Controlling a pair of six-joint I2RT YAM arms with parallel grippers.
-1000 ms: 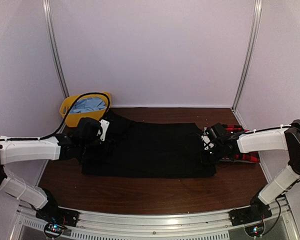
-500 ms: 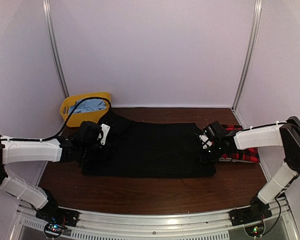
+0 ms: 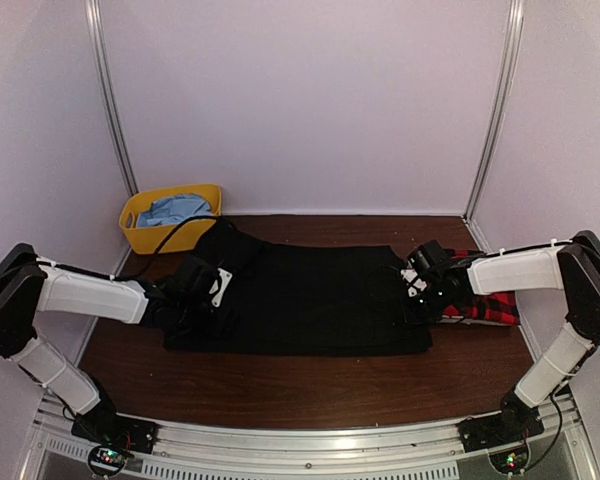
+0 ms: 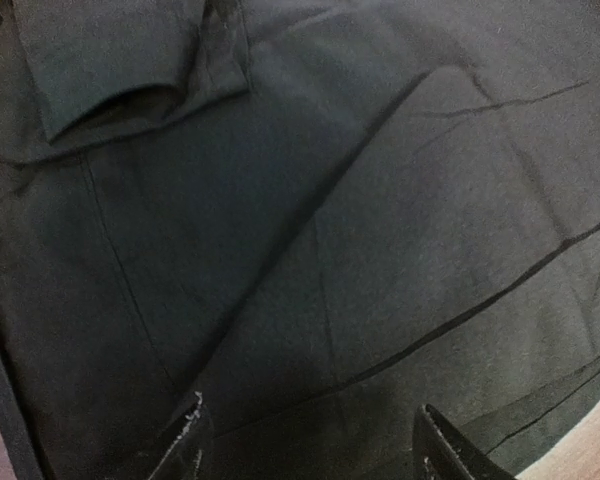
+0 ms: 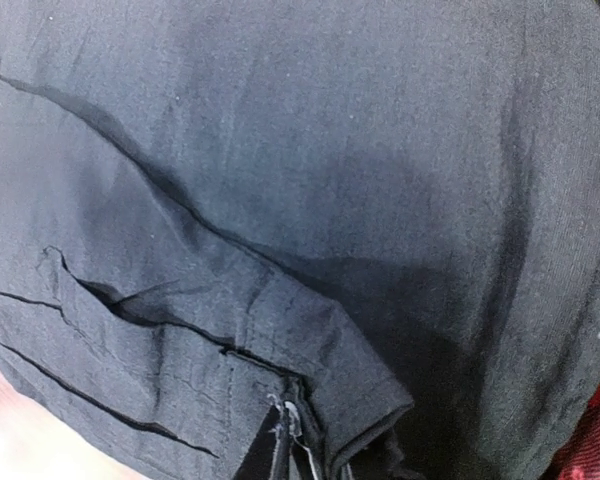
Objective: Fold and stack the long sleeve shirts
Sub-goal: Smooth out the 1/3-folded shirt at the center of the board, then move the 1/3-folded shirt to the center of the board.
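Observation:
The black shirt (image 3: 310,300) lies spread flat across the table, collar end at the left. My left gripper (image 3: 218,292) hangs low over its left part; in the left wrist view the gripper (image 4: 315,448) is open and empty, with the cloth (image 4: 360,200) under it and a folded sleeve end at the upper left. My right gripper (image 3: 413,288) is at the shirt's right edge; in the right wrist view it (image 5: 302,435) is shut on a folded edge of the black shirt (image 5: 310,330). The red-and-black plaid shirt (image 3: 485,312) lies folded at the far right, under my right arm, and shows in the right wrist view (image 5: 598,430).
A yellow bin (image 3: 140,225) holding light blue cloth (image 3: 178,210) stands at the back left corner. A black cable (image 3: 170,235) runs from the left arm past the bin. Bare brown table (image 3: 300,385) shows in front of the shirt. White walls close in the sides and back.
My left arm has swung in and down, so the gripper now sits lower and farther right on the shirt's left part. My right gripper has shifted slightly left along the shirt's right edge.

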